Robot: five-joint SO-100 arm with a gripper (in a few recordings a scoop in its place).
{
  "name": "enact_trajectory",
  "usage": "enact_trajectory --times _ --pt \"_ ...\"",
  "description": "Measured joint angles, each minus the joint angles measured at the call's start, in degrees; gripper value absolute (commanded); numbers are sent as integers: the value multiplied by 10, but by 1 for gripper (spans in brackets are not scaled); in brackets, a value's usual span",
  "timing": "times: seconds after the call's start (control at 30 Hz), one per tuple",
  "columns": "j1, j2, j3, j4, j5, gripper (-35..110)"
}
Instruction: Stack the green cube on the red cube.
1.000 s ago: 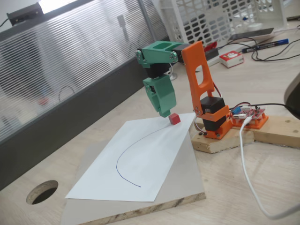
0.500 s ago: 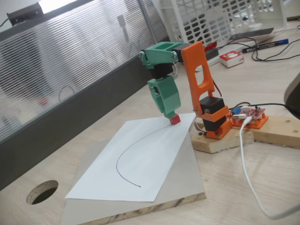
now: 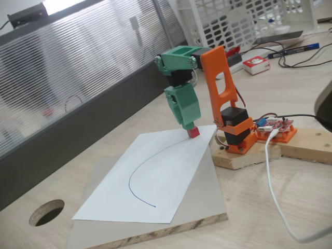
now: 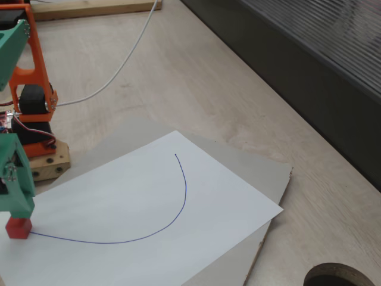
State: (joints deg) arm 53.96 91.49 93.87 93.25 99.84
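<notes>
The red cube (image 3: 194,133) sits on the far right corner of a white paper sheet (image 3: 155,176), at the end of a drawn blue curve. In the other fixed view the red cube (image 4: 18,229) lies at the lower left. My green gripper (image 3: 188,124) points down with its tip right on top of the red cube, touching or nearly touching it. Seen from the other side, the gripper (image 4: 18,213) stands directly over the cube. The green cube cannot be made out against the green fingers. The jaws are closed on something.
The paper lies on a grey board (image 3: 207,197). My orange base (image 3: 236,132) on a wooden block (image 3: 244,155) stands just right of the cube, with a white cable (image 3: 272,181) beside it. A round hole (image 3: 46,211) in the table is at the front left.
The gripper has moved slightly right, to directly on top of the red cube. The red cube has not moved.
</notes>
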Motion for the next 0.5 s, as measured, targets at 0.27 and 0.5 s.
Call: enact_trajectory --times 0.27,0.5 --pt "0 0 0 0 0 13" --pt "8 0 0 0 0 13"
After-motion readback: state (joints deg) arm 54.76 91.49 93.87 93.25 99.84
